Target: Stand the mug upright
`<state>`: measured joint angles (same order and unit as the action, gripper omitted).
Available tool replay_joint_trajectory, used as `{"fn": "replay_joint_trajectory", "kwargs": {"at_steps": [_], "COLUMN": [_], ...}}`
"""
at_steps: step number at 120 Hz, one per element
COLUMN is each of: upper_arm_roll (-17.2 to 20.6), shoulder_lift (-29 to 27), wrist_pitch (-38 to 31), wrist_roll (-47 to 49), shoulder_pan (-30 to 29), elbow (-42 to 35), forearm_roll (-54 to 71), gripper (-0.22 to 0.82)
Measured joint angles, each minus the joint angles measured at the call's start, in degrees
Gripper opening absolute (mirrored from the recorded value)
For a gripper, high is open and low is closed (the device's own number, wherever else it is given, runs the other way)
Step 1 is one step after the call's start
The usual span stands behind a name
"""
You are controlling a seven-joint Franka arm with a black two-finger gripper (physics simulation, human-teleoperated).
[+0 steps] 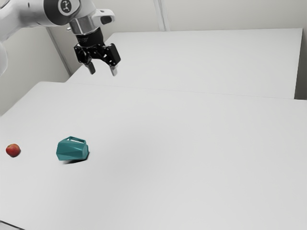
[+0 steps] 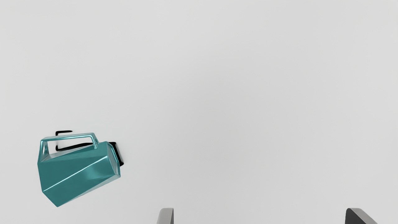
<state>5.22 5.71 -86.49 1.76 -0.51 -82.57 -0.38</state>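
Teal mug (image 2: 77, 174): seen lying on its side, outside the space between the fingertips
Mug handle (image 2: 68, 136): raised along the body
Shadow (image 2: 119, 158): cast beside the mug on the pale surface (image 2: 233, 93)
Gripper (image 2: 259, 216): held wide apart

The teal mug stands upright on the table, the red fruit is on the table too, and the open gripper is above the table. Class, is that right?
Not quite: the teal mug lies on its side, as the exterior view shows. The red fruit is on the table too, and the open gripper is above it.
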Motion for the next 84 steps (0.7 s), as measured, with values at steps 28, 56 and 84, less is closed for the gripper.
{"fn": "replay_joint_trajectory", "kwargs": {"at_steps": [28,56,84], "upper_arm_roll": [-0.7,-0.6,-0.6], "shoulder_lift": [-0.2,-0.9,-1.4], "wrist_pitch": [0.0,-0.1,0.2], "wrist_roll": [1.0,1.7,1.1], "shoulder_pan": [-1.3,-2.1,-8.0], "elbow": [0.0,-1.4,-7.3], "forearm_roll": [-0.1,-0.5,-3.4], "gripper": [0.60,0.60,0.60]}}
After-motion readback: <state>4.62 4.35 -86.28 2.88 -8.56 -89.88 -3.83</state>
